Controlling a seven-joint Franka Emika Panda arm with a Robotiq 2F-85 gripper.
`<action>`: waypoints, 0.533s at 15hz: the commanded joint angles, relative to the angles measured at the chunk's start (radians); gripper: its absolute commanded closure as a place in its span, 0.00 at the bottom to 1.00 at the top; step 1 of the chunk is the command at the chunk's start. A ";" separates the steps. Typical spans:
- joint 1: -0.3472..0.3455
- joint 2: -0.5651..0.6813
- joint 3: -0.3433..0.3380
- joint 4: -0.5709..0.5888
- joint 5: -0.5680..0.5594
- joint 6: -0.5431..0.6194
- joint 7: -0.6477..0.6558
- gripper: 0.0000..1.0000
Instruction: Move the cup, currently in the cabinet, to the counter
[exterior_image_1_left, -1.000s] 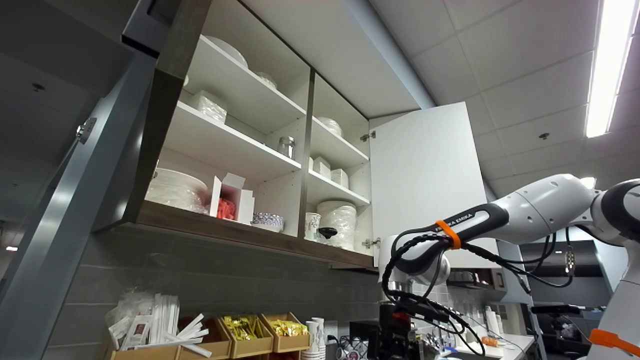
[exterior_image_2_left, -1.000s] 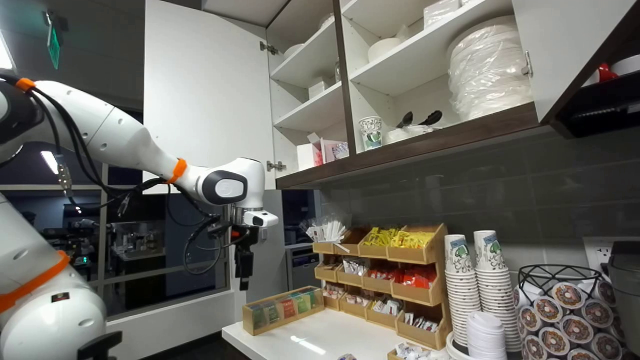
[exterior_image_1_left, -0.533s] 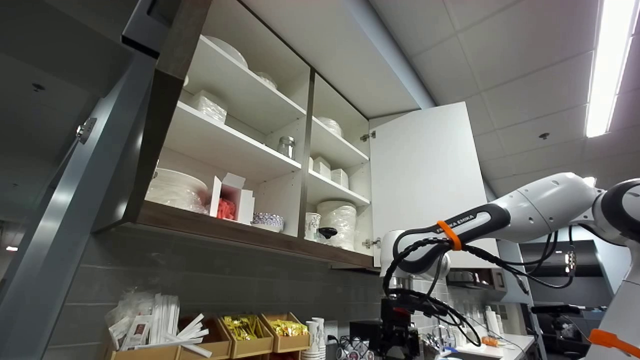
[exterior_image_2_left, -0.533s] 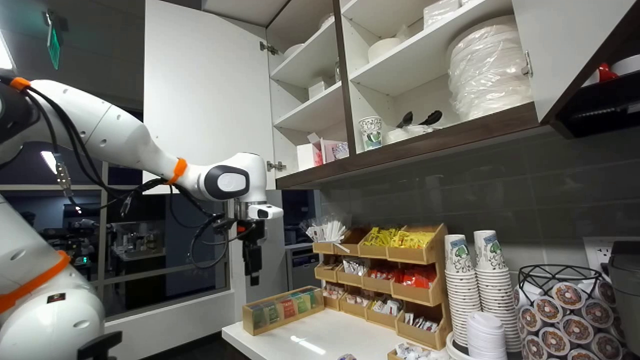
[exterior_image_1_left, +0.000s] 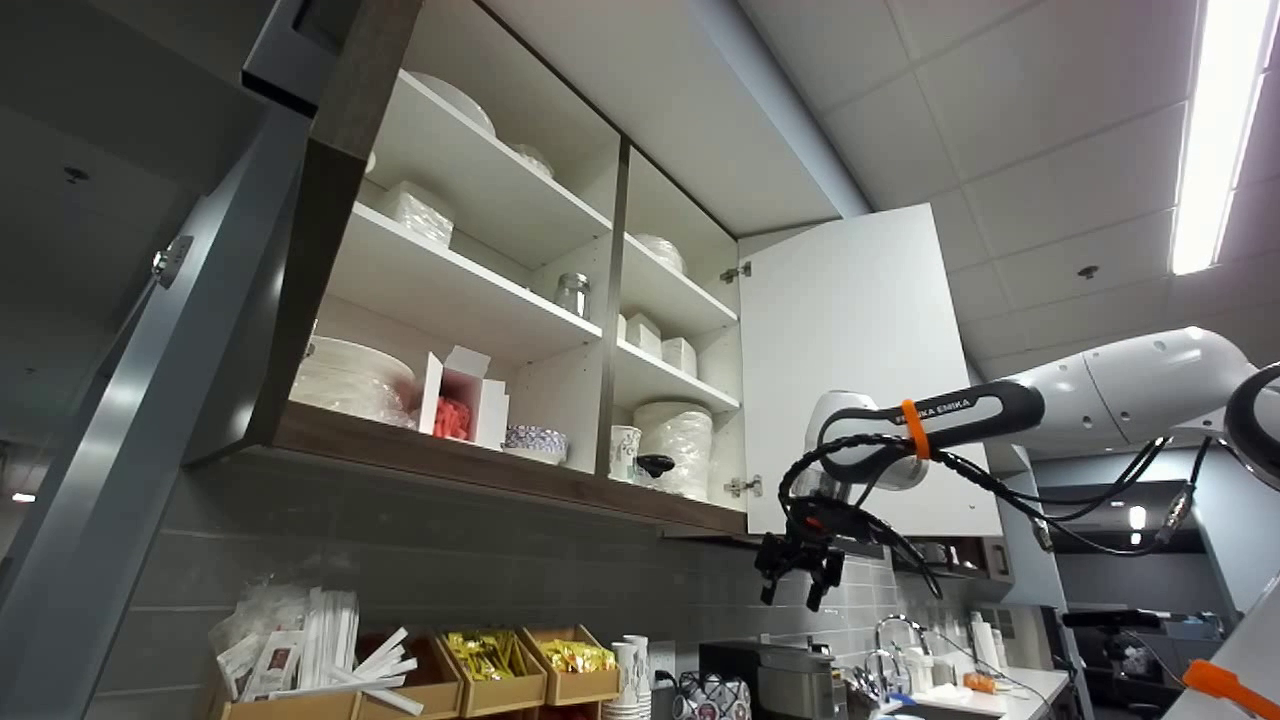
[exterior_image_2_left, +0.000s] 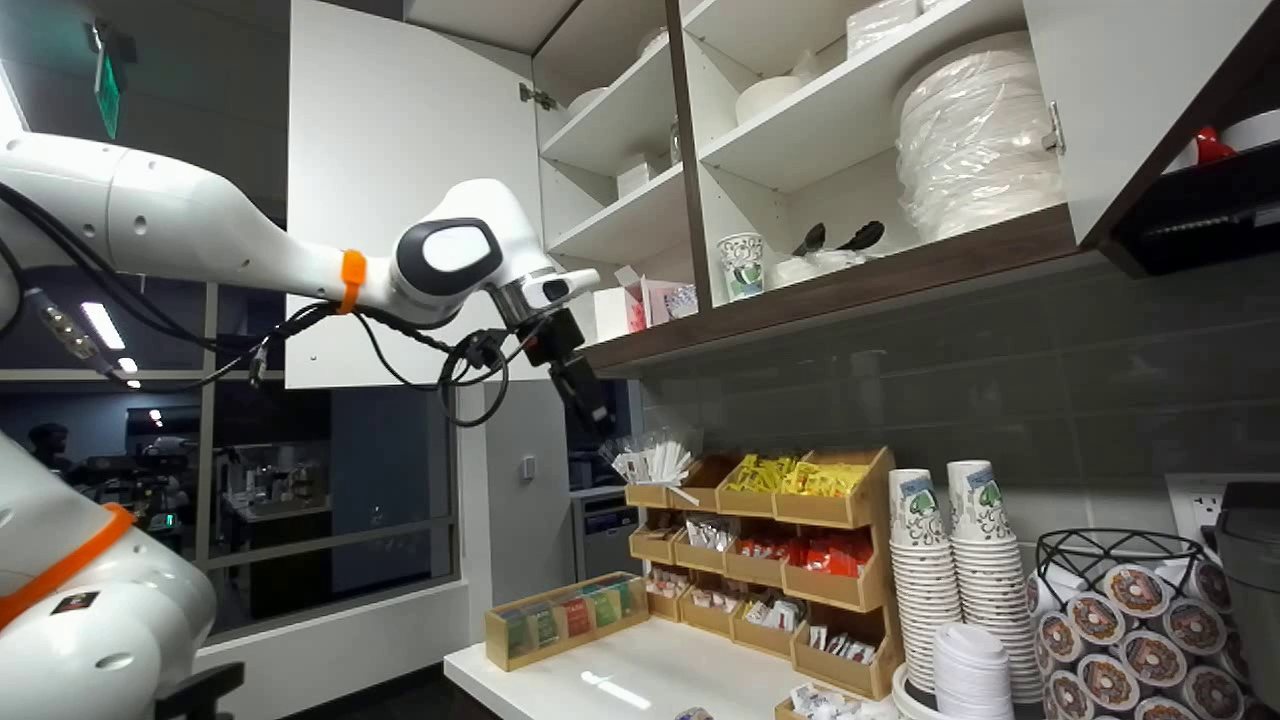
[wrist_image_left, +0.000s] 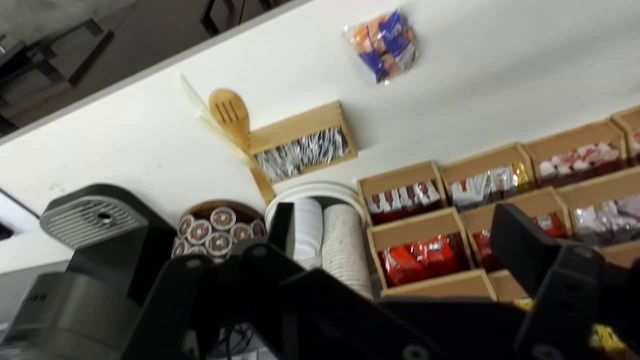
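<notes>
both exterior views: share cabinet (exterior_image_1_left: 555, 390), seen from below | wrist view: down onto counter (wrist_image_left: 295, 75)

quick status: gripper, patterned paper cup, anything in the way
Black two-fingered gripper open, empty. White leaf-patterned paper cup upright inside brown-framed white cabinet. Possible snags nearby: dark brown vertical divider, black utensils.

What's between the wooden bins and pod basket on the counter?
Two stacks of patterned paper cups and a stack of white lids, in an exterior view; the wrist view also shows their round white holder.
</notes>
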 joint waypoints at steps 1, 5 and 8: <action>-0.024 0.102 -0.023 0.127 -0.039 0.080 -0.018 0.00; -0.015 0.045 -0.021 0.074 -0.021 0.053 -0.010 0.00; -0.014 0.043 -0.020 0.071 -0.021 0.053 -0.010 0.00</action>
